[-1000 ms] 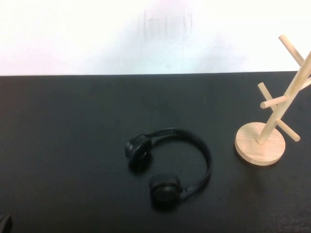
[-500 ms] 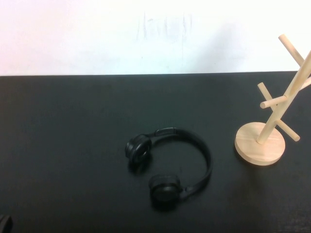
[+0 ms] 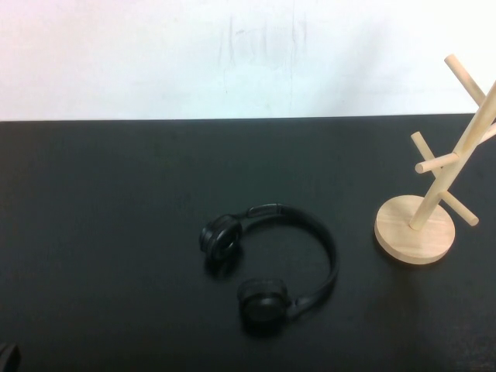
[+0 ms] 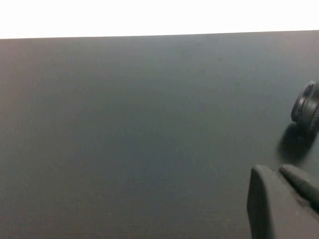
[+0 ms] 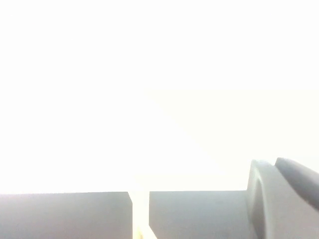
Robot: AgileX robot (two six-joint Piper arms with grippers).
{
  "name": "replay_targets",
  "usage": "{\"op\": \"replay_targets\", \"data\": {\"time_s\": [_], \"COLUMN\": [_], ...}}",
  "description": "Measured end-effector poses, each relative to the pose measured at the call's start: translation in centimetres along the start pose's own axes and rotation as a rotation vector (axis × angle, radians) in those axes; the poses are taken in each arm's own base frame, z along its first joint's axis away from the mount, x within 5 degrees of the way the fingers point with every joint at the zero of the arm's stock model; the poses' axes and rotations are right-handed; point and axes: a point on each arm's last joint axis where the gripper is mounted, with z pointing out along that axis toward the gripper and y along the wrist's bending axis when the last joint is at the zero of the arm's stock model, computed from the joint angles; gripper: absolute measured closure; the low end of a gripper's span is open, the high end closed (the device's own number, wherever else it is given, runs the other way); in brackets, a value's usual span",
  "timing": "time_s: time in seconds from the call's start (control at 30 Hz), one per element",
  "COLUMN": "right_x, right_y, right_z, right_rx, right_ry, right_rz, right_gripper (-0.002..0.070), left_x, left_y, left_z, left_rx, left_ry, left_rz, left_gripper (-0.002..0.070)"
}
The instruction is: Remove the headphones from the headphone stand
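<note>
So from my end, nearest thing is the left claw [image 3: 6, 358], just a dark sliver at the near left corner of the counter [image 3: 108, 232]; its wrist view only catches one edge of it, so I can't tell whether it's wide or narrow; the right claw [image 5: 284, 199] doesn't show in the high view at all, only a grey chunk in its own wrist view with a pale wooden piece beyond it, and again I can't tell its state.

Further out, the headphones [image 3: 271, 267] are lying flat on the counter around the middle, one ear cup nearer me, the other a bit further and to the left, the band curving round on the right; the left wrist view catches just one cup at its edge.

Beyond and off to the right, well apart from them, is the wooden stand [image 3: 422, 221], upright on its round base, pegs bare.

My read: the headphones are already off the stand, so the job looks basically done; next move is probably just keeping both arms parked clear; nothing looks worth grabbing.
</note>
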Motion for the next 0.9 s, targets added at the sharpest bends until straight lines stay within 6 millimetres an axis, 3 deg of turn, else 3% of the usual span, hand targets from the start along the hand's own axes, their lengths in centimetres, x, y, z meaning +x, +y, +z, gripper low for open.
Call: {"op": "replay_targets", "data": {"time_s": [0.33,0.67,0.9], "right_x": [0.6,3.7,4.1], "right_y": [-0.1,-0.5,-0.5], "right_z": [-0.1,-0.8,-1.0], "right_rx": [0.008,0.058,0.064], "right_ry": [0.054,0.416,0.450], "right_rz": [0.012,0.023,0.026], "right_gripper": [0.0685,0.0685,0.0685], "left_x": [0.0,0.0,0.0], "left_y": [0.0,0.0,0.0], "left_z": [0.0,0.0,0.0], "left_rx": [0.000,0.000,0.000], "left_ry": [0.000,0.000,0.000], "left_rz": [0.000,0.000,0.000], "left_gripper": [0.0679,0.0679,0.0679]}}
